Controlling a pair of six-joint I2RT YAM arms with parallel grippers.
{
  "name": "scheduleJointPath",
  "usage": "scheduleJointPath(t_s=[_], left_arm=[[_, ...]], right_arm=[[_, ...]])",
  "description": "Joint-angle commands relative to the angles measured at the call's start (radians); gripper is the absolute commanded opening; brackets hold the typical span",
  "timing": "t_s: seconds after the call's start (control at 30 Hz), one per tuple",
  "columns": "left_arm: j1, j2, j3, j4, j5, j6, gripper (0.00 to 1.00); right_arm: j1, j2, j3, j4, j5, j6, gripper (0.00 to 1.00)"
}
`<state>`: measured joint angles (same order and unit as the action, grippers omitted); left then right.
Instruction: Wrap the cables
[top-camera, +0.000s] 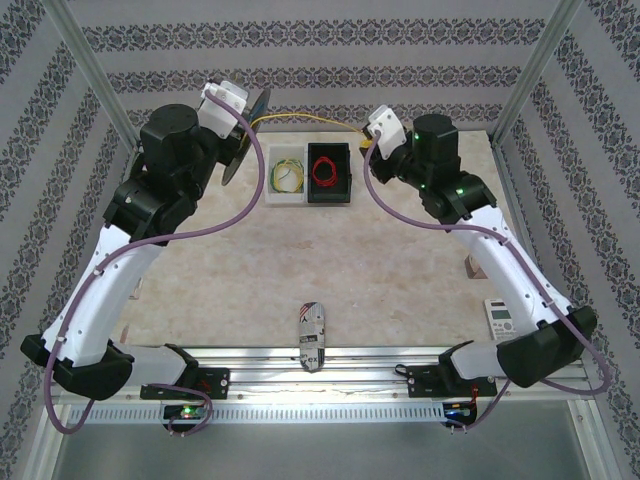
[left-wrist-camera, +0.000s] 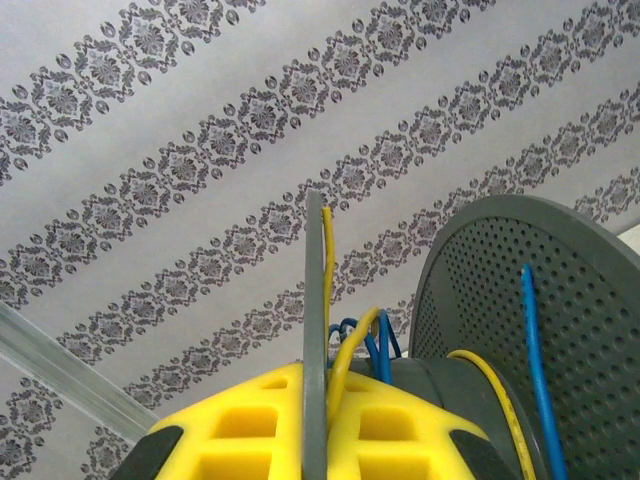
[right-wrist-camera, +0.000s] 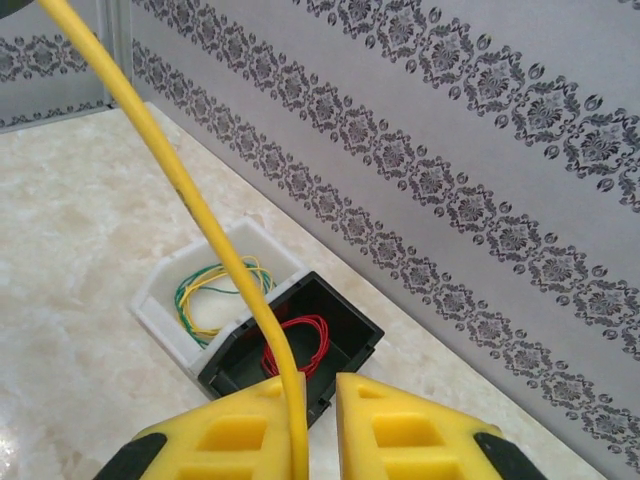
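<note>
A thin yellow cable (top-camera: 310, 120) stretches across the back of the table from a grey spool (top-camera: 248, 135) to my right gripper (top-camera: 368, 142). My left gripper (left-wrist-camera: 315, 378) is shut on the spool's thin near flange (left-wrist-camera: 315, 290). The yellow cable (left-wrist-camera: 350, 350) and a blue wire (left-wrist-camera: 530, 350) lie on the hub beside the perforated far flange (left-wrist-camera: 560, 300). In the right wrist view the yellow cable (right-wrist-camera: 200, 210) runs down into the narrow gap of my right gripper (right-wrist-camera: 320, 385). It rests against the left finger (right-wrist-camera: 250, 430), and the jaws stand slightly apart.
A white bin (top-camera: 287, 192) with green and yellow wire coils and a black bin (top-camera: 329, 150) with a red coil sit at the back centre. A small tool (top-camera: 312, 335) lies near the front rail. A white handset (top-camera: 498, 315) lies at the right edge.
</note>
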<state>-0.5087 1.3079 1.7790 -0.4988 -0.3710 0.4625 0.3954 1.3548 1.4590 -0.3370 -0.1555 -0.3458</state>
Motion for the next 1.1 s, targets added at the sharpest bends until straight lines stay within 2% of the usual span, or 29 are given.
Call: scheduleJointPath(t_s=[0.0, 0.1, 0.23, 1.07], left_arm=[[0.014, -0.035, 0.084, 0.070, -0.070, 0.023, 0.00], [0.018, -0.025, 0.102, 0.062, -0.074, 0.037, 0.00], [0.028, -0.024, 0.113, 0.060, -0.068, 0.040, 0.00], [0.077, -0.008, 0.196, 0.034, -0.045, 0.064, 0.00]], right_arm=[[-0.051, -0.032, -0.042, -0.008, 0.049, 0.039, 0.18], [-0.068, -0.043, -0.051, -0.024, 0.048, 0.039, 0.25], [-0.092, -0.059, -0.069, -0.029, 0.041, 0.046, 0.27], [-0.192, -0.095, -0.181, -0.023, 0.006, 0.089, 0.32]])
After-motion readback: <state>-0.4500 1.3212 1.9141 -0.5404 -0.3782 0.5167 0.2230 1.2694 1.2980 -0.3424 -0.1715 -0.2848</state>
